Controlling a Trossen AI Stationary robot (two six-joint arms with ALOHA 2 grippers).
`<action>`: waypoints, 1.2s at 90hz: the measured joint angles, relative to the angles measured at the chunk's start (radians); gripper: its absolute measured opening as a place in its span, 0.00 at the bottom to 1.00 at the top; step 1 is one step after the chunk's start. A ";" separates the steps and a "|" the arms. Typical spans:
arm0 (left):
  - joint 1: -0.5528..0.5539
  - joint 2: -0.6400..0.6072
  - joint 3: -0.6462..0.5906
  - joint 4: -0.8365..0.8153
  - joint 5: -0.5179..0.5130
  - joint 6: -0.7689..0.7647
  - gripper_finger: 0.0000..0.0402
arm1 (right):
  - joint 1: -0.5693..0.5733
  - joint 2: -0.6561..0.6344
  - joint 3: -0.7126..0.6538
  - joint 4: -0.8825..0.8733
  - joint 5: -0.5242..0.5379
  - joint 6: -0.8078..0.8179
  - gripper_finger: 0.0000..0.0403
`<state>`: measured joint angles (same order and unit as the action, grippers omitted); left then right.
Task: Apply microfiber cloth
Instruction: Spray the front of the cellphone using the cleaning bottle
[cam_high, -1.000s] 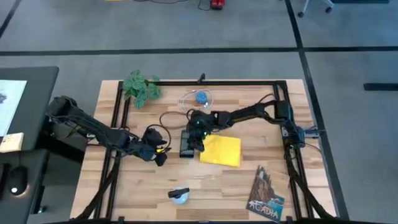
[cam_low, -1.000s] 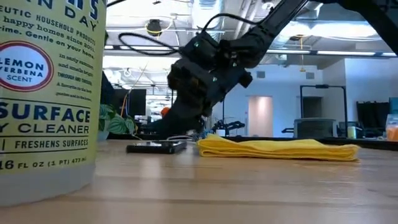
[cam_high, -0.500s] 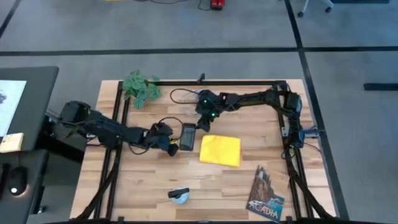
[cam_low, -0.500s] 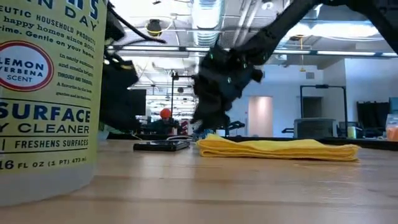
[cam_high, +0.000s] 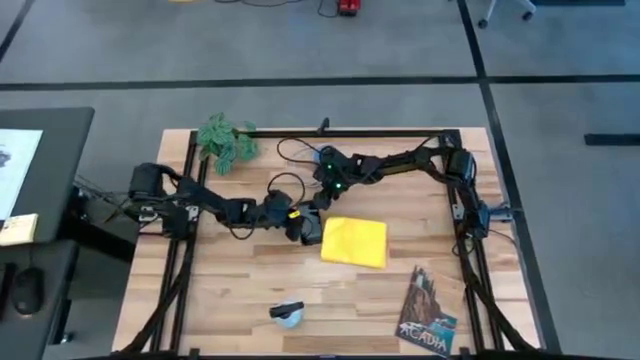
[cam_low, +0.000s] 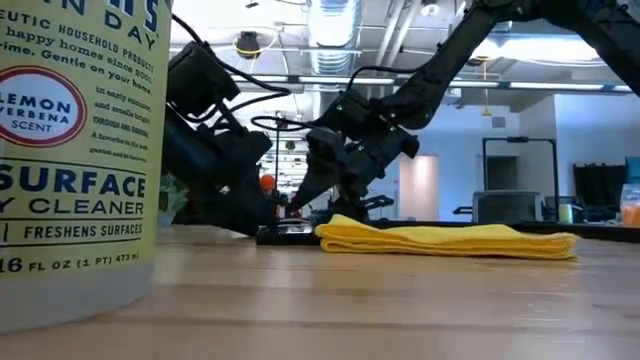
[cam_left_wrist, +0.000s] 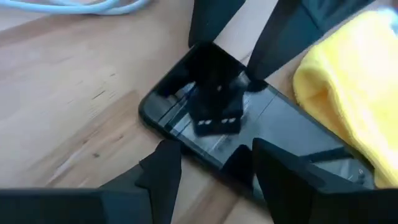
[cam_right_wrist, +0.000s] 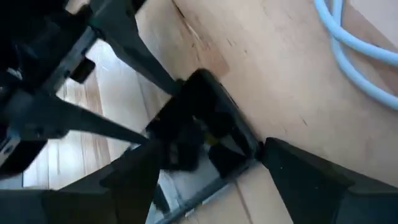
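Observation:
The yellow microfiber cloth (cam_high: 357, 242) lies folded flat on the wooden table, its thick edge toward the low camera (cam_low: 445, 240). Just to its left lies a black smartphone (cam_left_wrist: 249, 124), flat on the table. My left gripper (cam_high: 298, 222) is open and low at the phone's left long edge, with its fingers (cam_left_wrist: 163, 177) spread along that edge. My right gripper (cam_high: 318, 200) is open and hovers over the phone's far end (cam_right_wrist: 205, 118), pointing down at it. My left gripper has its open fingers at the phone's long edge (cam_left_wrist: 205, 155), coming level from the table's left; I cannot tell whether they touch it. My right gripper stands just above the phone's far end (cam_right_wrist: 214, 99); I cannot tell whether a fingertip touches it.
A cleaner bottle (cam_low: 75, 150) stands near the front edge (cam_high: 288, 314). A dark booklet (cam_high: 428, 314) lies at the front right and a green plant (cam_high: 226, 141) at the far left. A pale blue cable (cam_right_wrist: 354, 43) lies beyond the phone.
My right gripper has lifted off the phone toward the far edge and now hovers over its far end. My left gripper has travelled toward the table's right edge up to the phone. The phone has slid a little toward the cloth.

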<state>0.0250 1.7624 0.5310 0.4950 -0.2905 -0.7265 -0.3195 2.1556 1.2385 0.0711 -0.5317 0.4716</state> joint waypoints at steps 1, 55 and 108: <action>0.000 0.003 0.000 0.003 -0.001 0.000 0.44 | 0.001 0.000 0.000 0.003 -0.003 0.001 0.70; 0.024 0.022 -0.001 -0.011 -0.083 0.000 0.44 | 0.011 -0.001 0.002 -0.116 -0.117 -0.085 0.53; 0.018 -0.048 0.029 0.055 -0.286 0.074 0.44 | 0.013 -0.002 -0.002 -0.153 -0.059 -0.146 0.02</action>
<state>0.0431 1.7145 0.5604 0.5499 -0.5762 -0.6528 -0.3068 2.1532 1.2369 -0.0819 -0.5902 0.3252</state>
